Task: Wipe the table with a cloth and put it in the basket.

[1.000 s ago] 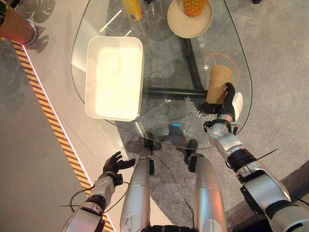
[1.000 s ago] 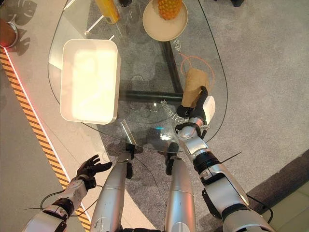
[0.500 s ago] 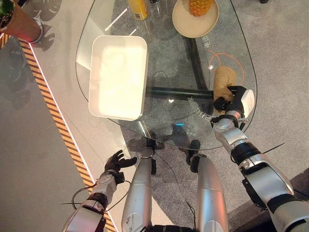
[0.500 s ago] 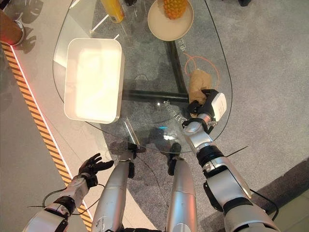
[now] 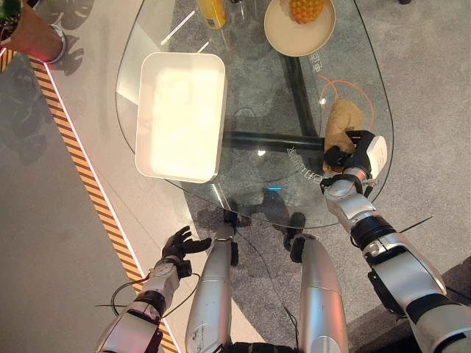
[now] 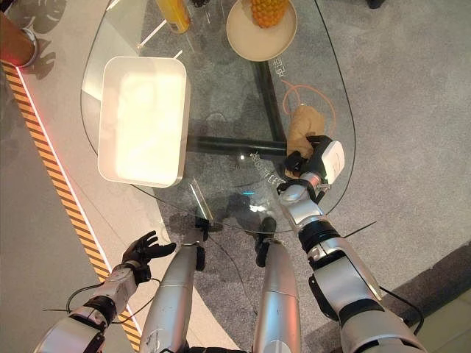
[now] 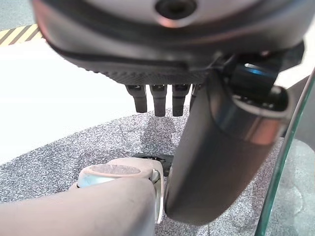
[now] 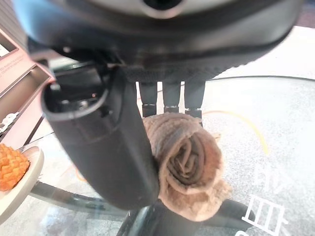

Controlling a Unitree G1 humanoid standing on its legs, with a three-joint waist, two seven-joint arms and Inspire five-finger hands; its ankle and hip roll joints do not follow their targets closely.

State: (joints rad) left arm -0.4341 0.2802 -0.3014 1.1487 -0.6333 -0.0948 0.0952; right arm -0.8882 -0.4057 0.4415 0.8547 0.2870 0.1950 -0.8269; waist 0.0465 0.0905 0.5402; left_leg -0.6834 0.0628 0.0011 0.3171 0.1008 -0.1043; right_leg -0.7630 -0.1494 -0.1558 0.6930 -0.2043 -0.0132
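A: What changed? 
B: The right hand (image 5: 352, 151) has slid rightward and bunched the cloth (image 5: 341, 120), fingers curled around it at the glass table's (image 5: 250, 103) right edge.

A: The risk? 
B: The roll slipping before reaching the basket (image 5: 180, 114). The left hand (image 5: 179, 244) hangs relaxed, low.

Pineapple (image 5: 305, 9) on a beige plate (image 5: 278, 38) (far end), yellow bottle (image 5: 213, 12) nearby.

We're looking at what seems a showroom or demo floor: grey carpet is running under a glass bench (image 5: 184, 29). Yellow-and-black hazard tape (image 5: 81, 184) is marking off the area, a potted plant (image 5: 57, 45) just by it.
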